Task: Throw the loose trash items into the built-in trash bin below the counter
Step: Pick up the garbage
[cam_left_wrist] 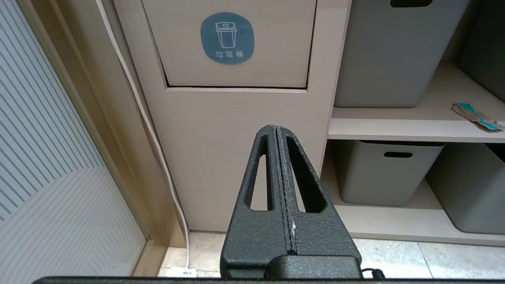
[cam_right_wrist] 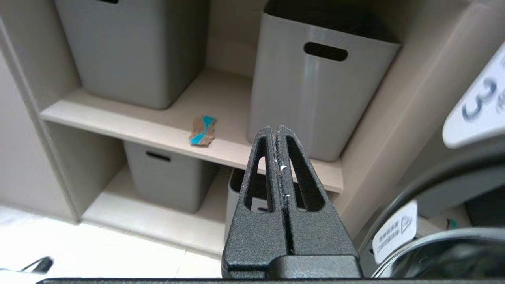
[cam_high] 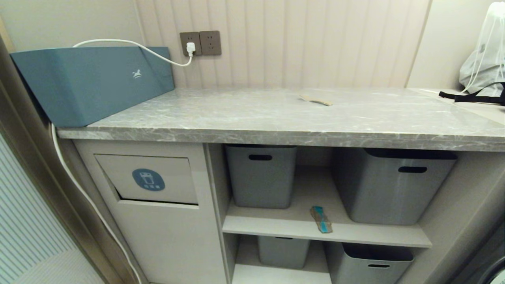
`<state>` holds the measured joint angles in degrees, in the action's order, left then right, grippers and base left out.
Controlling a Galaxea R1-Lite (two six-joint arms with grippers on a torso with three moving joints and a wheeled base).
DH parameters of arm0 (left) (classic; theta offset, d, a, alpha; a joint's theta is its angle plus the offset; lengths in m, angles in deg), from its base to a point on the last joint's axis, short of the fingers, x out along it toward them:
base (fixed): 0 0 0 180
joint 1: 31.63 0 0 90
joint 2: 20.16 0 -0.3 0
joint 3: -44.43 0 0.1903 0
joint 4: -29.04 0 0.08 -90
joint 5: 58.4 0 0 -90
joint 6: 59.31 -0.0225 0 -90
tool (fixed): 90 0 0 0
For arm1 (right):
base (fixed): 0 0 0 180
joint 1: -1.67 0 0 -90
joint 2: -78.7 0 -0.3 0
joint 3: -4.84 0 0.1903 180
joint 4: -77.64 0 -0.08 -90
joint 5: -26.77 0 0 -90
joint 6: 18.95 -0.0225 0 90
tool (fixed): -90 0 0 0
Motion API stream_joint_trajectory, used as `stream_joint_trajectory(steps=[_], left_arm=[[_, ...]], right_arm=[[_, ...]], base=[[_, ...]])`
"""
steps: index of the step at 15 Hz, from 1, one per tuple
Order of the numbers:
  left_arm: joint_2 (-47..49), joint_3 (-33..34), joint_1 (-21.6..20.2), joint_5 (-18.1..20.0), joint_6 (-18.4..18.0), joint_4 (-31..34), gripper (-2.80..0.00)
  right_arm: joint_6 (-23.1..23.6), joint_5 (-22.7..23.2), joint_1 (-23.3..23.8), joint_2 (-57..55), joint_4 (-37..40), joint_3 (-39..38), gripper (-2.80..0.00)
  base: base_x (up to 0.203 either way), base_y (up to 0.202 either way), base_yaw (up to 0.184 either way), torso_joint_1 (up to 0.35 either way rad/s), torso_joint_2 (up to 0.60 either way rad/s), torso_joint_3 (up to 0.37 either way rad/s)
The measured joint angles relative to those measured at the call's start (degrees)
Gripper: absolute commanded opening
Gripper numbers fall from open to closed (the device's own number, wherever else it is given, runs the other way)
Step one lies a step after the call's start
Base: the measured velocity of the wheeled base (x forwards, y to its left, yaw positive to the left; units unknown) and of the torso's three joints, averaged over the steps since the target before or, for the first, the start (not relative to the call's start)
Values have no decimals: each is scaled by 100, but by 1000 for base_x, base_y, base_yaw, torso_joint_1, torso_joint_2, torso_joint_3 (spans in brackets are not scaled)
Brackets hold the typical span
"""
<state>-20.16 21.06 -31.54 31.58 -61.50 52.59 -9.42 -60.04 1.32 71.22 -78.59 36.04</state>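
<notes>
The left end effector [cam_left_wrist: 277, 130] and right end effector [cam_right_wrist: 276, 130], both pressed together and empty, hang before the trash bin flap [cam_high: 152, 179] and the open shelves, respectively. One cardboard scrap [cam_high: 321, 219] lies on the shelf right of it, another [cam_high: 315, 100] on the table [cam_high: 236, 114] above.

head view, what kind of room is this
Likely a home utility or laundry nook: a stone counter over a built-in trash bin, grey storage tubs on shelves, and wall sockets.

left gripper [cam_left_wrist: 278, 130] fingers pressed together, right gripper [cam_right_wrist: 276, 130] likewise
</notes>
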Motion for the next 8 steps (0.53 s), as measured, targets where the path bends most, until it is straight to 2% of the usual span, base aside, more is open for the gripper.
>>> stream_joint_trajectory(steps=[4, 8], left_arm=[[-2, 0, 0, -1, 44, 0, -280], [-2, 0, 0, 1, 46, 0, -280]], right_arm=[[35, 470, -39, -2385, -74, 972, -280], [46, 709, -301, -4767, -372, 1468, -280]], base=[[0, 0, 0, 0, 0, 0], [0, 0, 0, 0, 0, 0]])
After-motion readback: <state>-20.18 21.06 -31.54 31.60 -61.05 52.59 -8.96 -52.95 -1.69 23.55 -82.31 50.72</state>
